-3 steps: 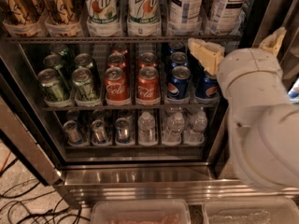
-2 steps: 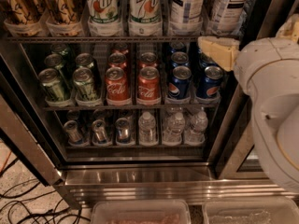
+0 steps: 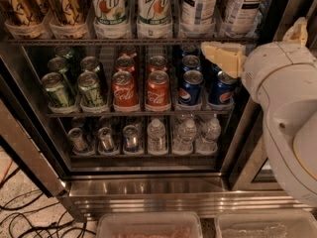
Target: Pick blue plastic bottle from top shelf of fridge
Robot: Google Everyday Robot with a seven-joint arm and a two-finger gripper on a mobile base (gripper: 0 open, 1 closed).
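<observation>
Two blue plastic bottles with blue-and-white checked labels stand at the right of the top shelf [image 3: 74, 42], one [image 3: 198, 6] beside the 7up bottles and one [image 3: 243, 6] further right. Only their lower parts show; the caps are out of view. My gripper [image 3: 253, 37] is open and empty in front of the fridge [image 3: 148, 185], just below and to the right of these bottles. One beige finger [image 3: 221, 56] sits over the Pepsi cans under the shelf rail. The other finger [image 3: 298, 31] is by the right door frame. The gripper touches no bottle.
Amber bottles [image 3: 44, 6] and white-and-green 7up bottles [image 3: 133, 6] fill the left of the top shelf. Green [image 3: 74, 86], Coca-Cola [image 3: 141, 88] and Pepsi cans [image 3: 190, 86] sit on the middle rack, small water bottles [image 3: 185, 133] below. Cables [image 3: 25, 214] lie on the floor; plastic bins [image 3: 148, 227] stand in front.
My arm and gripper have barely moved, only turning a little, with one finger still in front of the Pepsi cans. The fingers stay apart. Nothing on the shelves has moved.
</observation>
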